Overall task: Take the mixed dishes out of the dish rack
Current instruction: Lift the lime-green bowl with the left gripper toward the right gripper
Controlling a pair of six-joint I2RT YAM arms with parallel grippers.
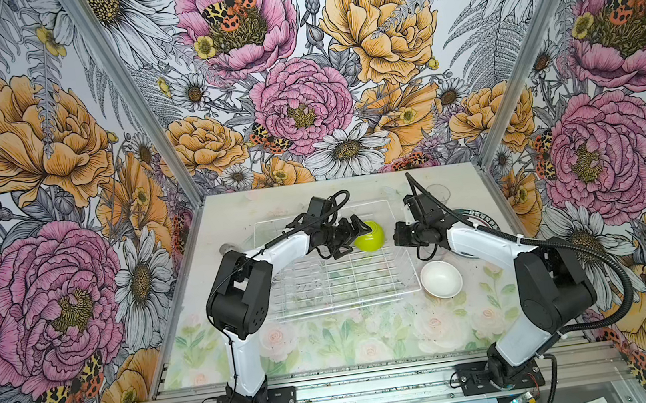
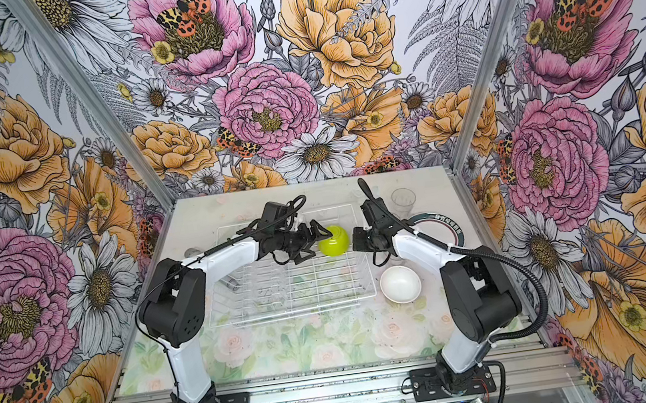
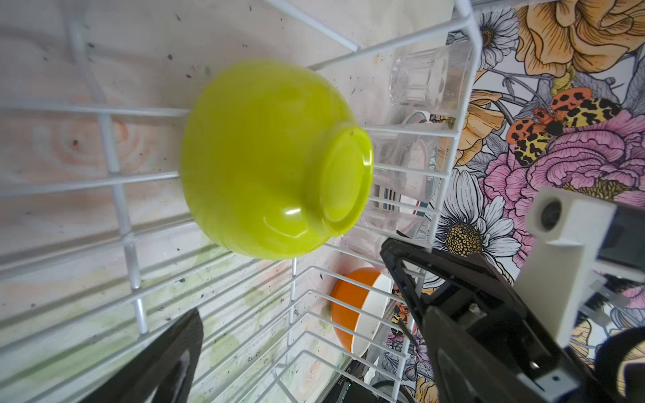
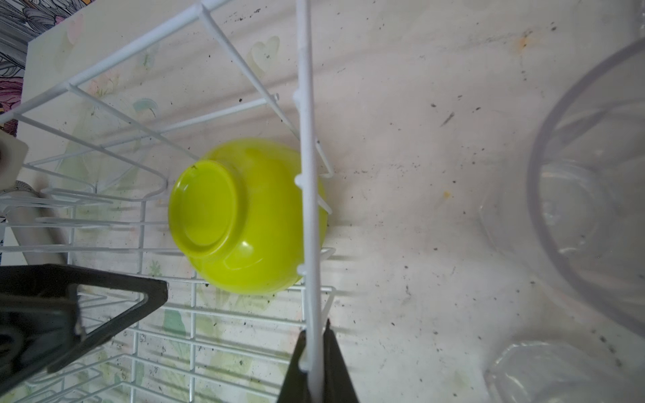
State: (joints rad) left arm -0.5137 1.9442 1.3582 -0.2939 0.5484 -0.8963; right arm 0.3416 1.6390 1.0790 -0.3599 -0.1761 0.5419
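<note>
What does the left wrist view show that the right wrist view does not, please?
Only the left wrist view shows the orange bowl, outside the rack. Both wrist views show the right gripper, its fingers shut on the rack's rim wire. Both show the green bowl, base showing, in the rack, and clear tumblers outside it.

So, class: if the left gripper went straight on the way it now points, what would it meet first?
Most likely the upside-down lime-green plastic bowl, which lies in the white wire dish rack straight ahead of the open left gripper. How wide the gap between them is cannot be told.
</note>
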